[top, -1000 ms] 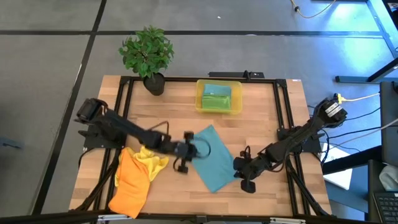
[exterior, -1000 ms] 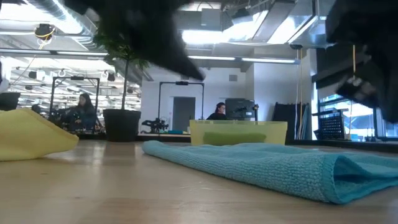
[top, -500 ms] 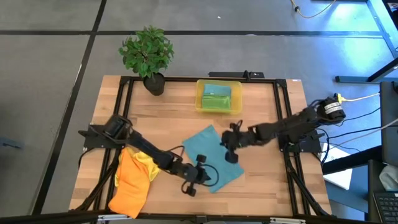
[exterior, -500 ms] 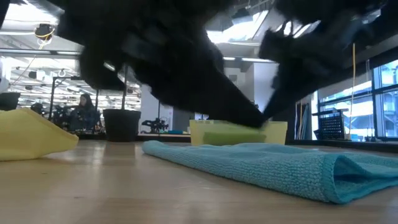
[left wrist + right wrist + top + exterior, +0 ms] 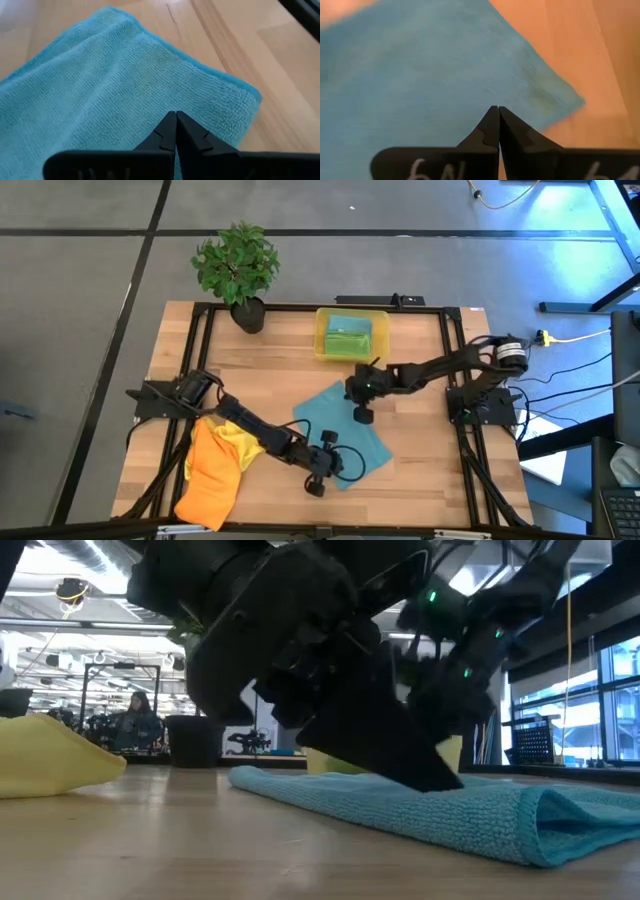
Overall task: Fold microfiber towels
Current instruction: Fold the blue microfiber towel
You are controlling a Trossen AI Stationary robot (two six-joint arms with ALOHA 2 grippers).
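So the wooden table (image 5: 250, 360) is seen from above with a black frame around it, and the teal-blue towel (image 5: 335, 420) is spread flat near the middle, folded over once and turned like a diamond. In the low view the same towel (image 5: 440, 815) is laid across the boards with a rounded fold at its right end.

Off to the left side, an orange towel (image 5: 208, 475) is bunched up with a yellow towel (image 5: 243, 435) lying partly under it, both touching. At the back edge a yellow bin (image 5: 380, 348) is parked, and a green towel (image 5: 350, 340) is folded inside it with a bit of teal cloth behind. A potted plant (image 5: 237, 268) is stood at the back left corner.

The left gripper (image 5: 317, 477) is placed at the towel's near corner, fingers (image 5: 167, 131) pressed together tip to tip right on the cloth. Whether any fabric is pinched can't be told from the wrist view.

The right gripper (image 5: 362, 412) is reached in over the towel's far right edge, and its fingers (image 5: 490, 125) are closed flat against each other too, just above a corner of the teal cloth, nothing clearly caught between them.
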